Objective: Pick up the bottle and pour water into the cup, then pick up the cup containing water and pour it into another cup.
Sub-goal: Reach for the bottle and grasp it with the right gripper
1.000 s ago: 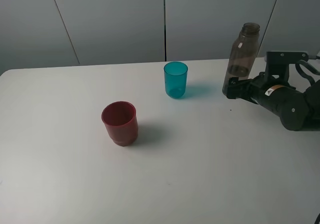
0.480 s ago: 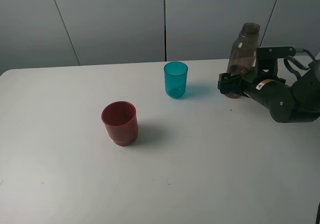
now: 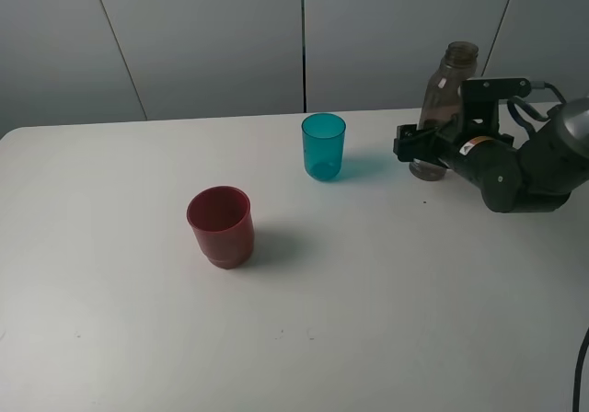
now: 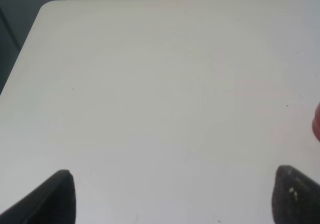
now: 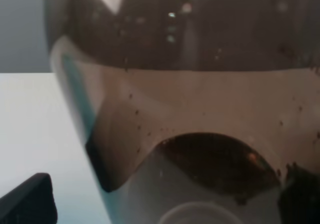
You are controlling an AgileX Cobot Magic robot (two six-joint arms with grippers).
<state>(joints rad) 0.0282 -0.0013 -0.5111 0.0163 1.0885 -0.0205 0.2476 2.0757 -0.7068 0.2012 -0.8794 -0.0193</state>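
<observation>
The smoky grey-brown bottle (image 3: 448, 85) stands upright at the back right of the white table (image 3: 368, 302). My right gripper (image 3: 416, 147) is open, its fingers on either side of the bottle's lower part. In the right wrist view the bottle (image 5: 190, 99) fills the frame between the two fingertips (image 5: 25, 204). The teal cup (image 3: 324, 145) stands left of the bottle, apart from it. Nearer the front left stands the wider dark red cup (image 3: 221, 225). My left gripper (image 4: 175, 199) hangs open over bare table, and a sliver of the red cup (image 4: 316, 121) shows at the frame's edge.
Grey wall panels (image 3: 212, 35) close off the back of the table. The right arm's dark body (image 3: 525, 168) lies over the table's right side. The table's corner (image 4: 47, 6) shows in the left wrist view.
My right gripper has moved left and back toward the bottle, so its open fingers now flank the bottle's lower part. The cups have not moved.
</observation>
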